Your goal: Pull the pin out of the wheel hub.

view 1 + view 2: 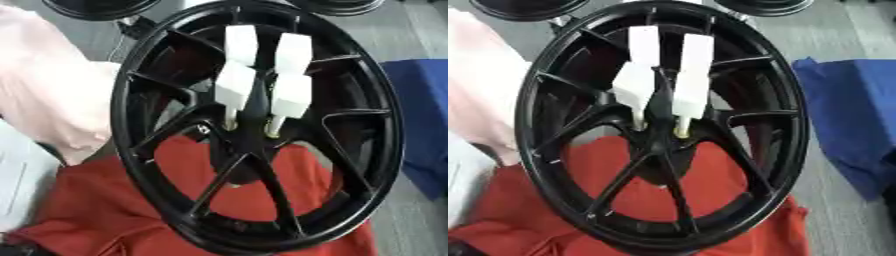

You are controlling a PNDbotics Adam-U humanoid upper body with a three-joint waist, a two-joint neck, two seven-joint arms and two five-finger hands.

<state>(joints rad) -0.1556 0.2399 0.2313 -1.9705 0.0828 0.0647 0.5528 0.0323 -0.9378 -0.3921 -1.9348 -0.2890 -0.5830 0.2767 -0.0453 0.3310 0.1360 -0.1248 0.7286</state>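
Filling most of both views, a glossy black spoked wheel hub [258,125] stands tilted, its lower rim resting on a crumpled red cloth [105,210]. The cloth probably keeps the rim from slipping and from scratching on the grey surface beneath. At the hub's centre, white block-shaped pieces [234,86] stand in two columns, side by side; each column narrows at its lower end to a pale stem [275,126] that runs toward the bolt holes. These look like the pins the task names, seated in the hub and not yet pulled, though which one is meant cannot be told. Their upright set, with the blocks raised above the spokes, would leave room for fingers to close around a block and draw it away along its stem.

A blue cloth [850,120] lies to the right of the wheel, and a pale pink fabric mass [44,85] sits at the left, just beside the rim. Two more dark round wheels [101,7] show at the top edge.

Neither robot hand appears in either view, so their state cannot be told, and nothing is touching the pins.
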